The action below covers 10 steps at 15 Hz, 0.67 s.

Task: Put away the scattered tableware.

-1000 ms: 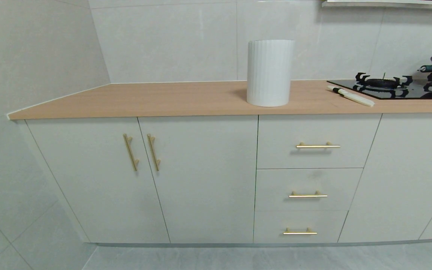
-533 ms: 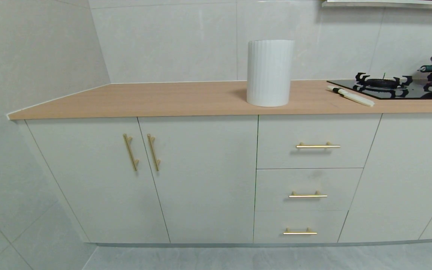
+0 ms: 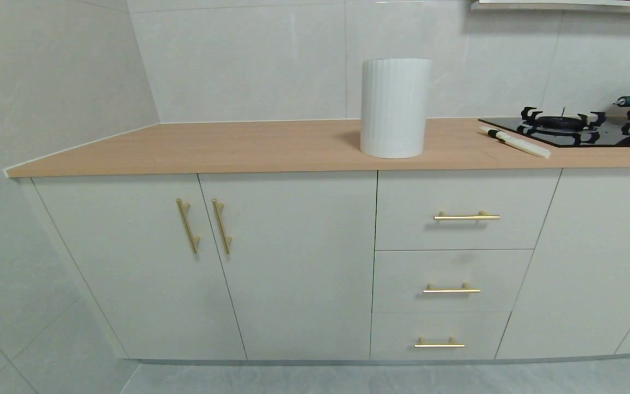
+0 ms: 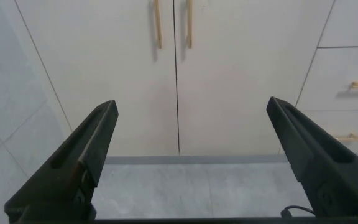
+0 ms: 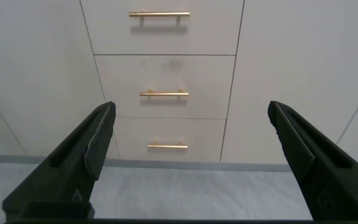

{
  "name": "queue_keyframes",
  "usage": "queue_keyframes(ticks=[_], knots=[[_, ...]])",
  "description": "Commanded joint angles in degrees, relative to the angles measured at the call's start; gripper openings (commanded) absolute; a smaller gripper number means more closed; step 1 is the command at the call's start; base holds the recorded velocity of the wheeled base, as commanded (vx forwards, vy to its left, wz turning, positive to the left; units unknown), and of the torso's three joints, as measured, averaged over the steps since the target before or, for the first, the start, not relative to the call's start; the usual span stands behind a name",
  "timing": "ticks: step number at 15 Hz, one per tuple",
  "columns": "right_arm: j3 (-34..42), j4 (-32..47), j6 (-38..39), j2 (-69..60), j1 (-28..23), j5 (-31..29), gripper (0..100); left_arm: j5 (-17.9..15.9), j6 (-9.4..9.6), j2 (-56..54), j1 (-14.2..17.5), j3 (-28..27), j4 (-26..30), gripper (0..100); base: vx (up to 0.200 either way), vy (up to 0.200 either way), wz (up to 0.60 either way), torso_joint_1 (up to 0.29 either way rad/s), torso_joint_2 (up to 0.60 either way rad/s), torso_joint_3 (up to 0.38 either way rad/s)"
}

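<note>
Utensil [image 3: 513, 141]: lying on the bench [image 3: 238, 148] beside the stove [image 3: 572, 131], right of the holder [image 3: 394, 108], axis slanting toward the front edge.
Tools: I am holding left tool [image 4: 190, 106] and right tool [image 5: 190, 107] spread, low by the cabinets [image 3: 293, 262].
Nearer: right tool, I am judging.

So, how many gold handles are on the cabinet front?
5. Two upright: left door handle, right door handle. Three level: top drawer handle, middle drawer handle, bottom drawer handle. More may hide past the right edge.

Canister [image 3: 395, 108] on countertop [image 3: 227, 148], utensil [image 3: 514, 142] right of it, stove [image 3: 585, 137] behind utensil
</note>
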Motion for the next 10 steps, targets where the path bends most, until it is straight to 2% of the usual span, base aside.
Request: queue_keyframes(ticks=[1, 10], knots=[[0.0, 0.1, 0.0, 0.2, 0.0, 0.1, 100, 0.0, -0.03, 0.0, 0.0, 0.0, 0.0, 100, 0.200, 0.000, 0.00, 0.002, 0.01, -0.002], [0.0, 0.1, 0.0, 0.2, 0.0, 0.1, 100, 0.0, -0.11, 0.0, 0.0, 0.0, 0.0, 100, 0.200, 0.000, 0.00, 0.001, 0.00, 0.002]])
